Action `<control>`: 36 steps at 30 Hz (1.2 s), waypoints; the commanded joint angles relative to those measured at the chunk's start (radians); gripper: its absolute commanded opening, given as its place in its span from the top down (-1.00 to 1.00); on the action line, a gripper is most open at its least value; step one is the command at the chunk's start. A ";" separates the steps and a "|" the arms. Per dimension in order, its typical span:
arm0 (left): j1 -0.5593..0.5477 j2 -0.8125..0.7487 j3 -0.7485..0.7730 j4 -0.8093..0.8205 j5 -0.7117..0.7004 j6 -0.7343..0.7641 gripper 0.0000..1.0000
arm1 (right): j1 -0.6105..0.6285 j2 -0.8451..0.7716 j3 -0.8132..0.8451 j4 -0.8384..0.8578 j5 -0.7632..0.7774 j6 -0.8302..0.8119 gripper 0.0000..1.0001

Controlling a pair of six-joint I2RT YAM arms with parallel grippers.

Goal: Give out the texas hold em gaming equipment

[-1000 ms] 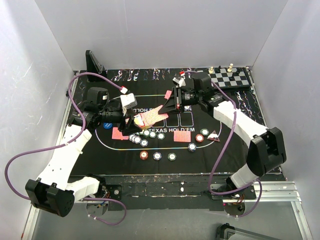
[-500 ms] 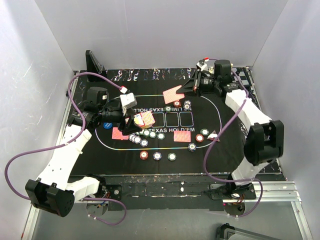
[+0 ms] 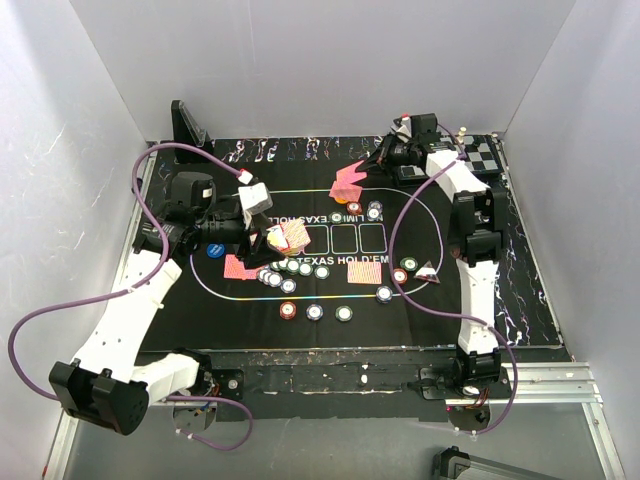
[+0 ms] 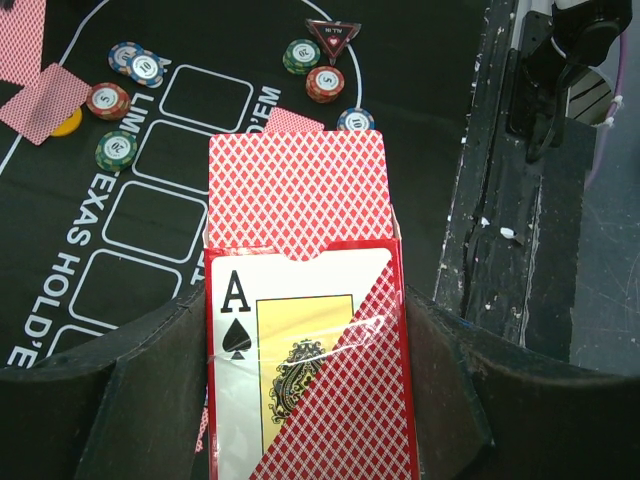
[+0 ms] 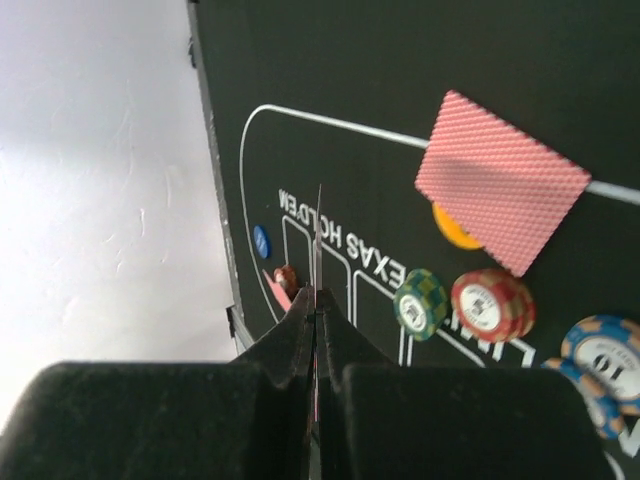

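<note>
One card (image 5: 318, 222) edge-on inside right tool (image 5: 316, 296), deck box (image 4: 335, 405) inside left tool (image 4: 300, 325).

A black felt mat (image 3: 440, 310) covers most of the desk (image 3: 330, 362). It carries a white oval outline, a row of white boxes and the lettering "TEXAS HOLD'EM".

A black-and-white chessboard (image 3: 488, 153) lies at the far right corner, partly hidden, with one small pale piece (image 3: 463, 131) upright at its far edge.

A black triangular bracket (image 3: 188, 125) stands at the far left corner.

White walls (image 3: 320, 60) enclose three sides.

The desk's near edge is black and scuffed, with a metal rail (image 3: 560, 380) just beside it.
</note>
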 commanded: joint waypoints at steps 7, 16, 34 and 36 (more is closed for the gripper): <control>0.005 -0.049 0.028 0.034 0.053 -0.033 1.00 | 0.001 0.139 0.161 0.009 0.134 -0.021 0.85; 0.005 -0.041 0.025 0.034 0.059 -0.036 1.00 | 0.001 0.187 0.208 -0.075 0.218 -0.033 0.10; 0.004 -0.057 0.022 0.034 0.064 -0.041 1.00 | 0.030 -0.089 0.132 -0.364 0.505 -0.169 -0.58; 0.006 -0.060 0.017 0.033 0.059 -0.033 1.00 | 0.036 -0.163 0.081 -0.352 0.473 -0.163 -0.61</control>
